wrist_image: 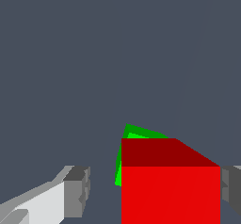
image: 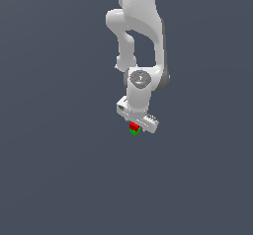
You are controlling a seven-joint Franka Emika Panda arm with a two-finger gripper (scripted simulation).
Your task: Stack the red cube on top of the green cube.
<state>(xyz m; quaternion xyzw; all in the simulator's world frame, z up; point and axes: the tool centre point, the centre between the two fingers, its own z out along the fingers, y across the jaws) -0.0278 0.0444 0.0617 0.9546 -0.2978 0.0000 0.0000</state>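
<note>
Two cubes sit stacked beneath our gripper [wrist_image: 153, 192]: the red cube [wrist_image: 170, 180] rests on the green cube [wrist_image: 136, 133], whose edges peek out at eleven o'clock. Fingers [wrist_image: 75, 190] stand apart, with a gap beside the red cube.

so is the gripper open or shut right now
Open. In the wrist view one finger stands well clear of the red cube, with a gap between them, so the gripper is not clamped on it.
</note>
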